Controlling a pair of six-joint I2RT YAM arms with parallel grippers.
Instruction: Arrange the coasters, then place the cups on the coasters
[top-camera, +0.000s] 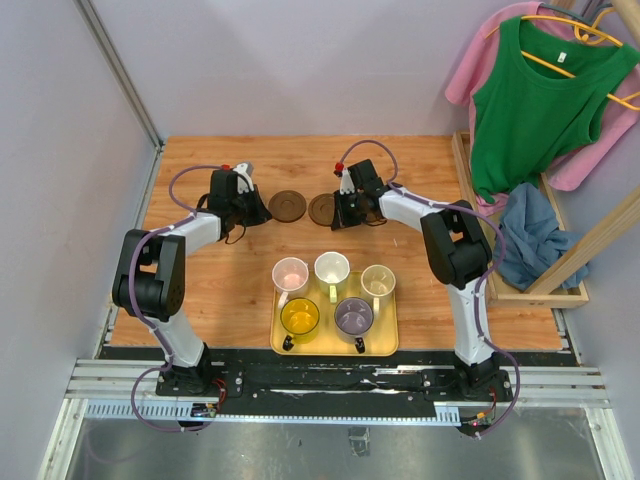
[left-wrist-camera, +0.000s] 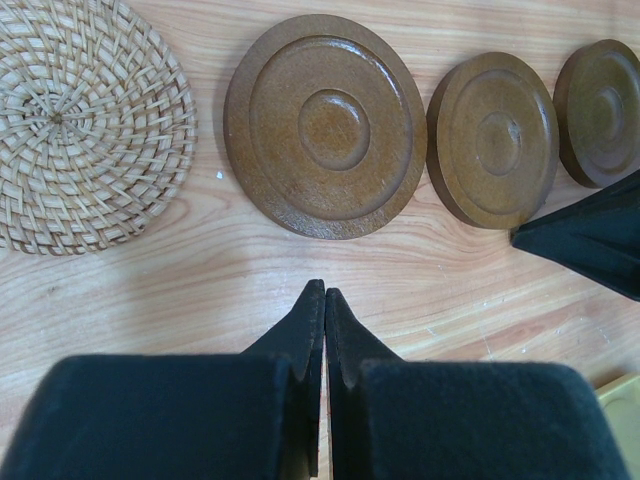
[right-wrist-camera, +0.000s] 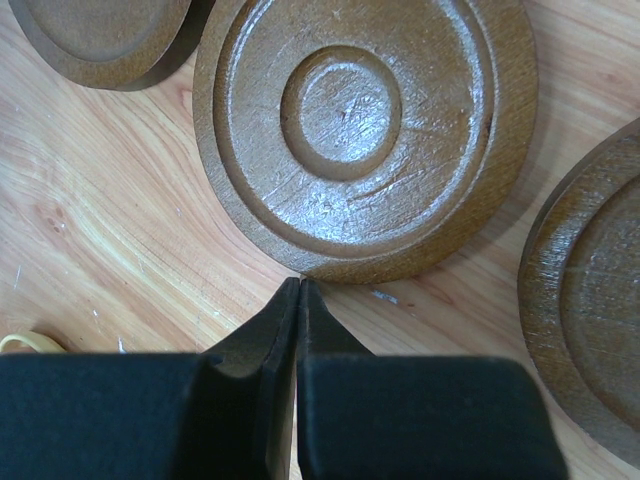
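Five cups on the yellow tray (top-camera: 325, 345): pink cup (top-camera: 290, 272), green-white cup (top-camera: 332, 267) and cream cup (top-camera: 378, 280) in its far row, yellow cup (top-camera: 299, 316) and purple cup (top-camera: 353, 316) in its near row. Brown coasters (top-camera: 288, 205) lie in a row beyond the tray, with a woven coaster (left-wrist-camera: 85, 125) leftmost. Left gripper (left-wrist-camera: 324, 295): beyond the tray's left corner, jaws pressed together, empty. Right gripper (right-wrist-camera: 300, 285): beyond the tray's right half, jaws together, empty, tips at the rim of the grooved coaster (right-wrist-camera: 365, 130).

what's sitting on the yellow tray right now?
Five on the yellow tray: pink cup, white cup, beige cup in the far row; yellow cup, purple cup in the near row. Tray floor under each is covered, so unseen.
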